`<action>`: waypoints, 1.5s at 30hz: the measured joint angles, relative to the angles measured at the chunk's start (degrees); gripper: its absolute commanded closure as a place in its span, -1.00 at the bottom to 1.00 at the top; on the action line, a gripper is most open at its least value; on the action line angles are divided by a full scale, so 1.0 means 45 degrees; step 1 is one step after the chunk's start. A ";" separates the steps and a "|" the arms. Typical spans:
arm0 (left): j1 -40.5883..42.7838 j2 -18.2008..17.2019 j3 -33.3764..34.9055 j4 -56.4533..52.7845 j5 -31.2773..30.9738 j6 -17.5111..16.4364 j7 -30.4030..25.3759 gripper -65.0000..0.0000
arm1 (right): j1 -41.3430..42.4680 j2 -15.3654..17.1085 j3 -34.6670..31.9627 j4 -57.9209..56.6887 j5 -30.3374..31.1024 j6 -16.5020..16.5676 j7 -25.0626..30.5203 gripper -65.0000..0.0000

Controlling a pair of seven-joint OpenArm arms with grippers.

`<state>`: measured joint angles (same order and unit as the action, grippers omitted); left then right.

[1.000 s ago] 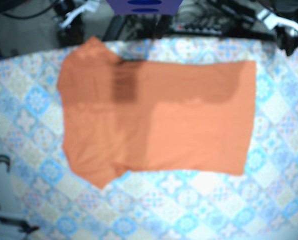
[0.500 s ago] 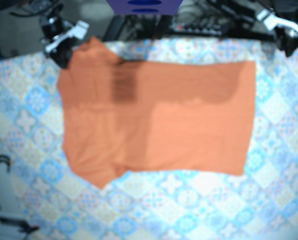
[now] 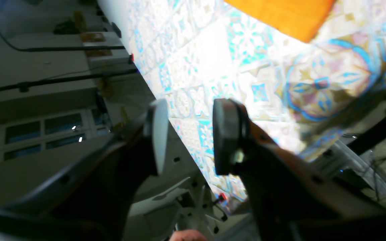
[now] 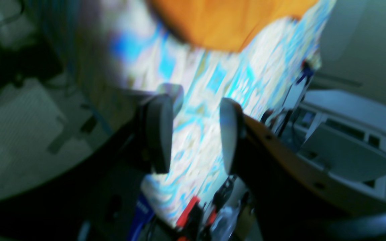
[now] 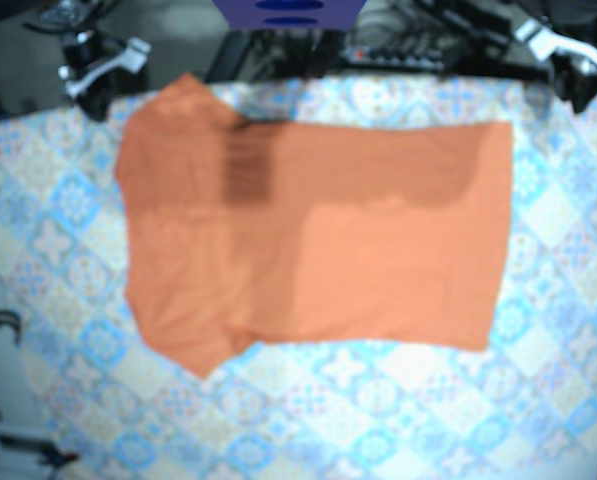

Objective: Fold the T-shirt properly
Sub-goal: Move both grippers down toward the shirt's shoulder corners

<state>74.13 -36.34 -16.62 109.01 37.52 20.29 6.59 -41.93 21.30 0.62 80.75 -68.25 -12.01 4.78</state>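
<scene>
While it lies flat, smooth orange T-shirt (image 5: 318, 240), rectangular, tile-patterned tablecloth (image 5: 398, 400) beneath.

We've got a soft, hazy base view, evenly bright; right wrist view smeared with blur; on the left wrist, glare washes out the counter (image 3: 206, 50), the left tool (image 3: 193, 134) dark against it

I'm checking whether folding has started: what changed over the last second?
The right gripper swung from beyond the table's far edge toward the T-shirt's upper-left sleeve, then drew back leftward in the base view, open and holding nothing. The T-shirt, the left gripper and the tablecloth stayed as they were.
</scene>
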 measured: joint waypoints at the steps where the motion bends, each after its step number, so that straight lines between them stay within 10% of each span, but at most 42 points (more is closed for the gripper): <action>1: 0.0000 0.0000 0.0000 0.0000 0.0000 0.0000 0.0000 0.30 | 0.0000 -0.0019 -0.0019 -0.0010 -0.0015 0.0000 0.0024 0.29; 45: -0.0029 0.0034 0.0000 0.0000 0.0000 0.0005 0.0000 0.30 | 0.0437 -0.0427 -0.1666 0.0126 -0.0010 -0.0131 -0.0510 0.29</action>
<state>74.00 -36.18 -16.62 109.01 37.52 20.32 6.59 -39.97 19.38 -6.87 81.32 -68.29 -12.60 2.48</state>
